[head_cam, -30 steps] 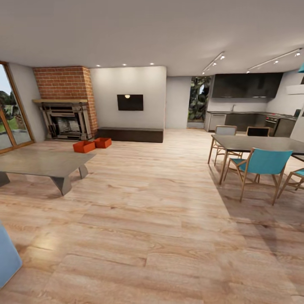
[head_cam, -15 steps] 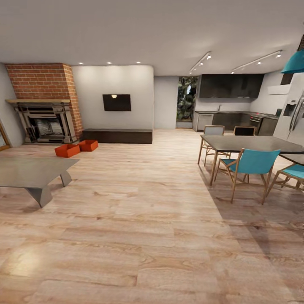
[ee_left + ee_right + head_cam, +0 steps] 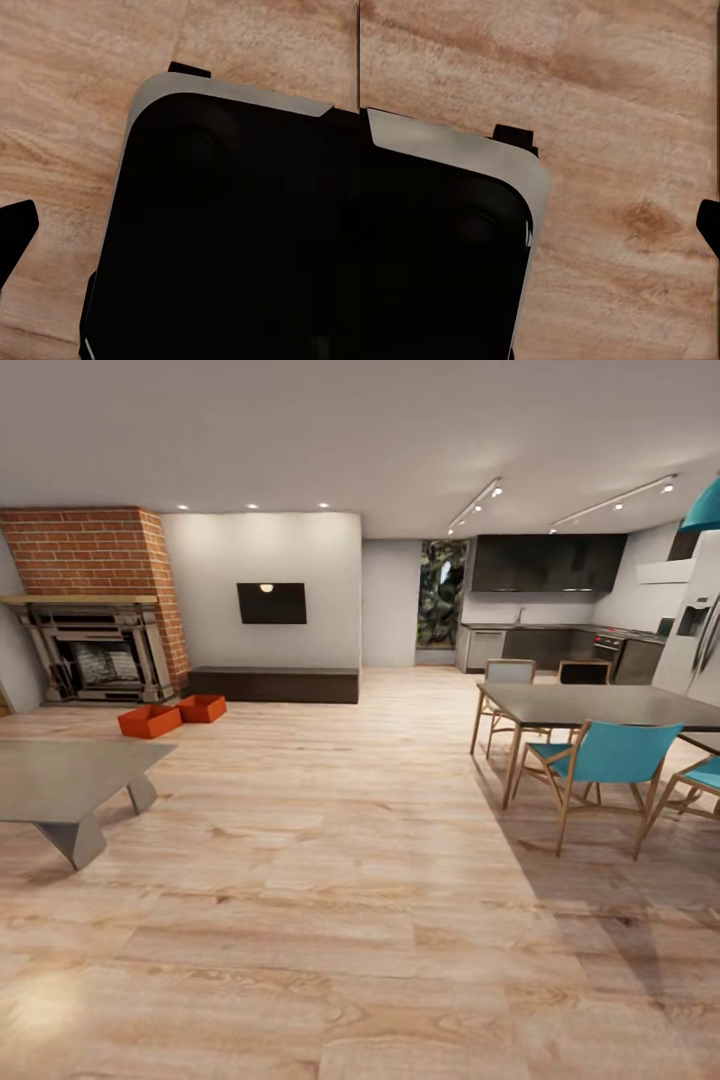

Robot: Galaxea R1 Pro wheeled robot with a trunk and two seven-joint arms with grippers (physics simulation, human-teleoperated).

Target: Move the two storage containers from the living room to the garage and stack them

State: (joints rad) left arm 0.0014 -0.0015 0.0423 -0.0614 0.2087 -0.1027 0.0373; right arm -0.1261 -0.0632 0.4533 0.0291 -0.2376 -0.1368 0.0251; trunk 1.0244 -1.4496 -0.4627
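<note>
Sitting side by side near fireplace: storage containers; wide plank floor before; pincer states unclear.

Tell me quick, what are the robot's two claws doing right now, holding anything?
Left claw: cannot be told; the left wrist view gives just a dark fingertip over wood floor.
Right claw: cannot be told; no red-orange bin by it.

We find no legible text, label, brand, number or sign on any surface in these views.
</note>
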